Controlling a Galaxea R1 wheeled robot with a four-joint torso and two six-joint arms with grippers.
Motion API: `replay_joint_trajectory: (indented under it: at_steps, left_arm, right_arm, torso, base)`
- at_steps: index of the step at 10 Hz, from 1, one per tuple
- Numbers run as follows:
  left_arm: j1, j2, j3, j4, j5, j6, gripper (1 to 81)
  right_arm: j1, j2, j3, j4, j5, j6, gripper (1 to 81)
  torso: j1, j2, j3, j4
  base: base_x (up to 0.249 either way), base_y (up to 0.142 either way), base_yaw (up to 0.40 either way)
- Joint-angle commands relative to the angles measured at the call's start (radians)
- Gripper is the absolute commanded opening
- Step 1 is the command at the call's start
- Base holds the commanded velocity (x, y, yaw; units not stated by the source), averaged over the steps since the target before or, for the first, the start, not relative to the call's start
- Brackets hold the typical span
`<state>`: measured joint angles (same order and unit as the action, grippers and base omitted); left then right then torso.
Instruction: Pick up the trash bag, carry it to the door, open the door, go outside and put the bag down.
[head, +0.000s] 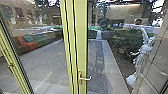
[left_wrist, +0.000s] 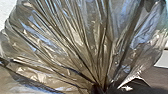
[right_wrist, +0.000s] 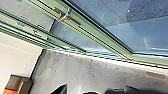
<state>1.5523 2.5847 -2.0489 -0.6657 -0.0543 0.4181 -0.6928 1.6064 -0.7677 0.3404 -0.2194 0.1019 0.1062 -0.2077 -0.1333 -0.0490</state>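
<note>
Green framed the glass door (head: 81, 32) in my head view, its handle (head: 84, 78) in plain sight. Left wrist: my left gripper (left_wrist: 98, 87) had its fingers closed on the trash bag's (left_wrist: 75, 42) gathered neck. Right wrist: handle, grey floor (right_wrist: 67, 70); I couldn't tell the right gripper's state.

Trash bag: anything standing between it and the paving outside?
Yes, the green-framed glass door, with its handle. It stands right ahead in the head view, and the paving shows beyond the glass. Can't tell if it's fully shut. Bag is bunched up close to the left wrist camera.
</note>
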Motion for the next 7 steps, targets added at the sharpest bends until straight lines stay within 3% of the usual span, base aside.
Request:
replay_joint_trajectory:
  at_steps: [1, 3, 4, 7]
  left_arm:
    - [-0.039, -0.023, 0.021, -0.005, 0.085, 0.002, 1.0]
    - [-0.041, -0.021, 0.021, -0.006, 0.083, 0.002, 1.0]
    - [-0.042, -0.018, 0.016, -0.006, 0.083, 0.002, 1.0]
    - [-0.045, -0.018, 0.015, -0.006, 0.085, 0.002, 1.0]
  right_arm:
    - [0.328, 0.043, 0.013, 0.022, -0.345, 0.214, 81.1]
    - [0.396, 0.098, 0.010, -0.107, -0.394, 0.415, 81.1]
    - [0.414, 0.118, 0.013, -0.158, -0.400, 0.487, 81.1]
    - [0.480, 0.224, -0.033, -0.245, -0.400, 0.636, 81.1]
  torso:
    - [0.000, 0.000, 0.000, 0.000]
    - [0.000, 0.000, 0.000, 0.000]
    - [0.000, 0.000, 0.000, 0.000]
    - [0.000, 0.000, 0.000, 0.000]
  base:
    - [0.000, 0.000, 0.000]
    - [0.000, 0.000, 0.000]
    - [0.000, 0.000, 0.000]
    - [0.000, 0.000, 0.000]
